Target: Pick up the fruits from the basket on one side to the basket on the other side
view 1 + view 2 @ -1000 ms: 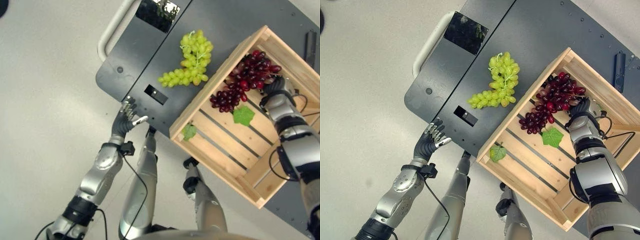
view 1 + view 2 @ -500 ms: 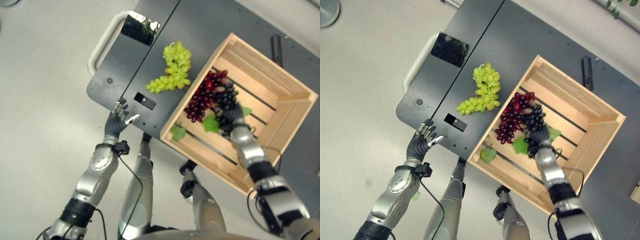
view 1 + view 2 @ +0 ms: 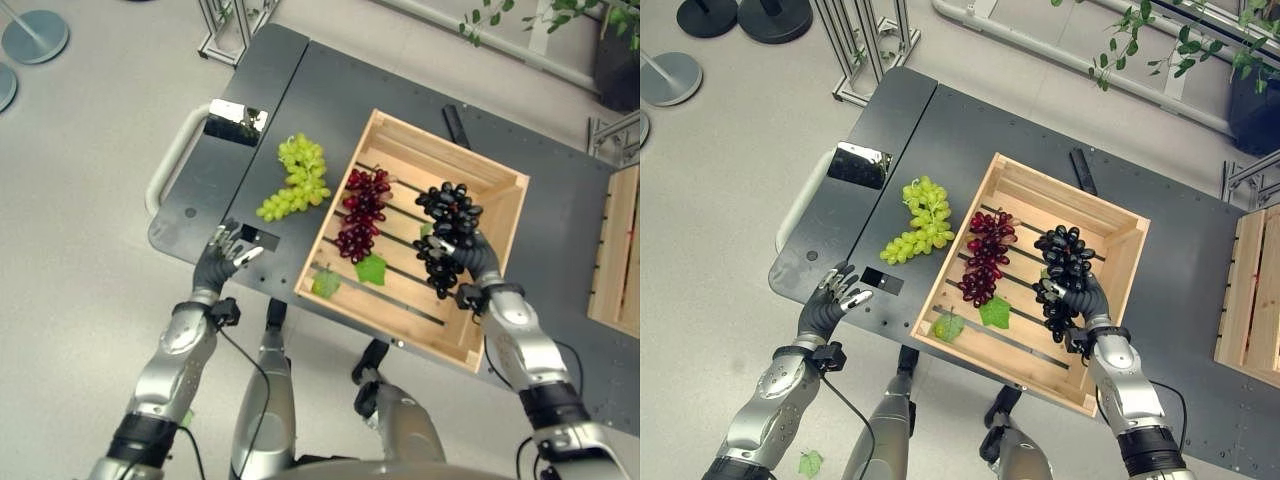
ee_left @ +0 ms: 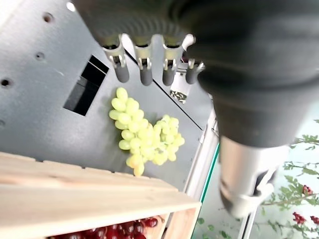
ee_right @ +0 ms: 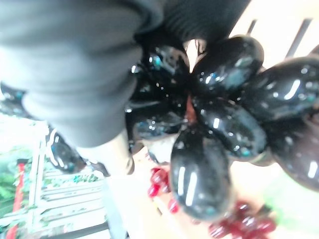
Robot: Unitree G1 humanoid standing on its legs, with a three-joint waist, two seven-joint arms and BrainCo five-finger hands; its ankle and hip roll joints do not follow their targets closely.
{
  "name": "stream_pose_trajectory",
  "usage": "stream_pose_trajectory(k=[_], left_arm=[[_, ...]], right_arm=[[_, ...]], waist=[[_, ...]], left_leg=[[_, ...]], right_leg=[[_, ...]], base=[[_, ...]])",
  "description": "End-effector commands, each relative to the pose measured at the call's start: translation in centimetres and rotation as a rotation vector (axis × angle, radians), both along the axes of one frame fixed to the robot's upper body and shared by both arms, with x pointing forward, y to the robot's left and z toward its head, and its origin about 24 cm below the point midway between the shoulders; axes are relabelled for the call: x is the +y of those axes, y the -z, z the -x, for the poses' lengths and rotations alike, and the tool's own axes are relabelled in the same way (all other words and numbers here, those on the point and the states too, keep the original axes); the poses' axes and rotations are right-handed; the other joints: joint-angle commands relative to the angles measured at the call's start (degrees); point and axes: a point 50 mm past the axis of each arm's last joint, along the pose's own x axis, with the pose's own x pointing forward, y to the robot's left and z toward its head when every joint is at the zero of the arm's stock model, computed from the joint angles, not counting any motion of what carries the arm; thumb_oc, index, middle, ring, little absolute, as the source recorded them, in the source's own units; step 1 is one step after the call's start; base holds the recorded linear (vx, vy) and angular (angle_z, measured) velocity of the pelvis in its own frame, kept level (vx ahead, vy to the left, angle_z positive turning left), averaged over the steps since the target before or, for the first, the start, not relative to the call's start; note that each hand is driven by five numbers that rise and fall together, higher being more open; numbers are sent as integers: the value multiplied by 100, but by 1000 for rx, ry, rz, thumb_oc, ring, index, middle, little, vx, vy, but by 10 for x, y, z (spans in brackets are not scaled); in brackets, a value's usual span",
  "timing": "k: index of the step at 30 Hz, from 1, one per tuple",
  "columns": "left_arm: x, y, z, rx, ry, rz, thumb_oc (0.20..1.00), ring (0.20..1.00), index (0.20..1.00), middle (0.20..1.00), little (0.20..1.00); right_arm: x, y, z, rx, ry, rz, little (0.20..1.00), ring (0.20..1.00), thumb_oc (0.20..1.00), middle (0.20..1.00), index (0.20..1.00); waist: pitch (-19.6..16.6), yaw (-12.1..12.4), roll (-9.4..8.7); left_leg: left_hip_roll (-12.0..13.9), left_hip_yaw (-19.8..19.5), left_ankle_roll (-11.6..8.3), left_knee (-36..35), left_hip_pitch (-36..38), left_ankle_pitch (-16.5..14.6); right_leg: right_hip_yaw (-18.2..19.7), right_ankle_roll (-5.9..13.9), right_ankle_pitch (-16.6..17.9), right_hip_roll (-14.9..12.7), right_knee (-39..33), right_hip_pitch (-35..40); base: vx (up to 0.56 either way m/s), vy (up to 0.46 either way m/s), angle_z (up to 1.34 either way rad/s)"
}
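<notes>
A slatted wooden crate [image 3: 503, 182] stands on the dark table [image 3: 330, 90]. Inside it lie a bunch of red grapes [image 3: 360, 212] and two green leaves [image 3: 372, 268]. My right hand [image 3: 478, 262] is over the crate's right side, curled round a bunch of black grapes [image 3: 445, 228]; up close the black grapes [image 5: 219, 124] sit against the palm. A bunch of green grapes [image 3: 292, 180] lies on the table left of the crate. My left hand [image 3: 222, 258] hovers open at the table's near left edge, its fingers [image 4: 144, 69] straight, the green grapes [image 4: 144, 134] beyond them.
A second wooden crate [image 3: 618, 250] stands at the table's right edge. A black bar [image 3: 452, 122] lies behind the first crate. A shiny plate [image 3: 238, 115] and a grey handle [image 3: 168, 172] are at the table's left end. Metal stands [image 3: 865, 50] are on the floor.
The camera has tilted, shifting the whole picture. My right hand has carried the black grapes away from the red bunch toward the crate's right side. The left hand has stayed at the table edge.
</notes>
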Motion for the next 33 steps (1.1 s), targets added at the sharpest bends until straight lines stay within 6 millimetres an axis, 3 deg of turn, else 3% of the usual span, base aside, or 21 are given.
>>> stream_pose_trajectory(k=[1, 4, 6, 7, 8, 20, 33], left_arm=[[-7, 6, -2, 3, 63, -90, 1000, 1000, 1000, 1000, 1000], [-20, 7, -9, 6, 113, -111, 1000, 1000, 1000, 1000, 1000], [-36, 10, -17, 16, 163, -118, 1000, 1000, 1000, 1000, 1000], [-36, 10, -17, 16, 163, -118, 1000, 1000, 1000, 1000, 1000], [-47, 10, -21, 15, 200, -142, 1000, 1000, 1000, 1000, 1000], [-91, 16, -22, 13, 303, -174, 1000, 1000, 1000, 1000, 1000], [-102, 3, -25, -67, 269, -191, 1000, 1000, 1000, 1000, 1000]], right_arm=[[10, -33, -7, -141, -90, 34, 200, 200, 200, 200, 200], [28, -36, -15, -144, -147, 55, 200, 200, 200, 200, 200], [52, -38, -22, -143, -219, 46, 200, 200, 200, 200, 200], [52, -38, -22, -143, -219, 46, 200, 200, 200, 200, 200], [67, -37, -25, -133, -266, 37, 200, 200, 200, 200, 200], [132, -27, -22, -91, -423, -47, 200, 200, 200, 200, 200], [173, -27, -11, -84, -538, -119, 200, 200, 200, 200, 200]], waist=[[-944, -135, -79], [-1134, -168, -45], [-1316, -191, -14], [-1312, -191, -13], [-1419, -202, 8], [-1810, -183, 74], [-1932, -115, 81]], left_leg=[[-383, 182, 310, -317, 155, -354], [-392, 218, 323, -349, 292, -395], [-388, 231, 330, -368, 394, -428], [-388, 230, 330, -369, 395, -427], [-379, 237, 330, -368, 444, -450], [-355, 242, 304, -442, 608, -481], [-345, 213, 270, -461, 636, -485]], right_leg=[[-170, 287, -760, -405, 606, 118], [-152, 315, -777, -419, 618, 214], [-138, 329, -798, -428, 647, 282], [-139, 329, -798, -428, 647, 283], [-134, 340, -812, -436, 657, 323], [-211, 375, -824, -405, 618, 522], [-273, 370, -819, -386, 588, 620]], base=[[47, 15, -5], [62, 17, -2], [67, 17, -1], [64, 5, 1], [30, 4, 1], [23, -1, -1], [0, 0, 0]])
